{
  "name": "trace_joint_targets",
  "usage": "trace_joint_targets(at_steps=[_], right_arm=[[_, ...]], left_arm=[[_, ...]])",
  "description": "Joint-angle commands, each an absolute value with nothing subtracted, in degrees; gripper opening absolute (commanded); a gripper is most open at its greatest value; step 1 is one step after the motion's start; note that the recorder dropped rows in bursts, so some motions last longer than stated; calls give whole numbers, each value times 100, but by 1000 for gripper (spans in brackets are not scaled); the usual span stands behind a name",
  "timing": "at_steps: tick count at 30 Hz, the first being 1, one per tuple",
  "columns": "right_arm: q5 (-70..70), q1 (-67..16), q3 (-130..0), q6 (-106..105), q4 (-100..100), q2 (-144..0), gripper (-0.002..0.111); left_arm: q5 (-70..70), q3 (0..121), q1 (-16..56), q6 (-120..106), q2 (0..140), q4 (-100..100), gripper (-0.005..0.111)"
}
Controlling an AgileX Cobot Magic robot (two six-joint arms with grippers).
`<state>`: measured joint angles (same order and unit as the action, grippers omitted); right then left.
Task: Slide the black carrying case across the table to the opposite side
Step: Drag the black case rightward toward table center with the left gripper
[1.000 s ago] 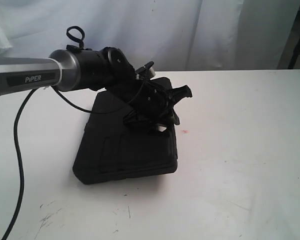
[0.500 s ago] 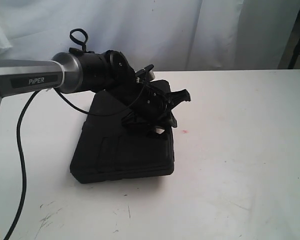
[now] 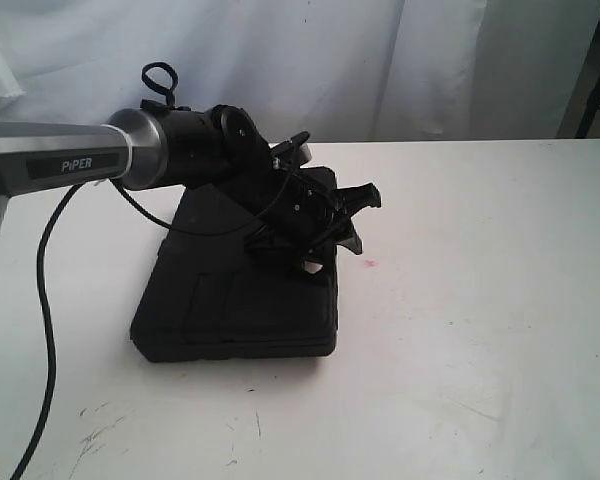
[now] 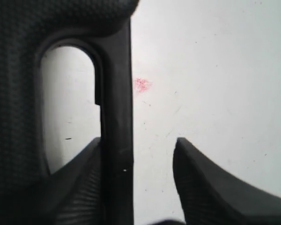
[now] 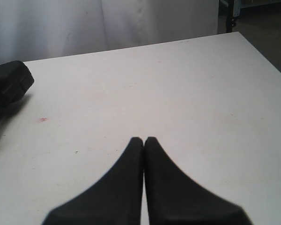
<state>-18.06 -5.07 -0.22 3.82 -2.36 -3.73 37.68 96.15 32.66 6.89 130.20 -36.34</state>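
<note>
The exterior camera is looking slightly down across the table (image 3: 480, 320) toward the white curtain (image 3: 330, 60), from mid distance. The left wrist camera is staring straight down, very close, at the case (image 4: 18, 70) handle edge. The right wrist camera is skimming low toward that curtain; all three are sharing the red dot (image 3: 368, 263)

The case (image 3: 230, 310) is matte black with a pebbled grain, the table (image 3: 480, 350) white (one small red smudge (image 3: 369, 263)).
</note>
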Motion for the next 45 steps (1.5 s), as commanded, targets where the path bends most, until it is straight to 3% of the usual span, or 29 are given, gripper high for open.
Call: trace_joint_targets(at_steps=[1,9,45], right_arm=[[-1769,-465,0,345,-246,-338,0],[-1769,-465,0,345,-246,-338,0],[-1769,-465,0,345,-246,-338,0]], left_arm=[[3493,9657,3258,584,13005,-3739,55],[3539,9657,3258,395,13005,-4484,71],[3182,9695,3336,694,13207,-3117,71]])
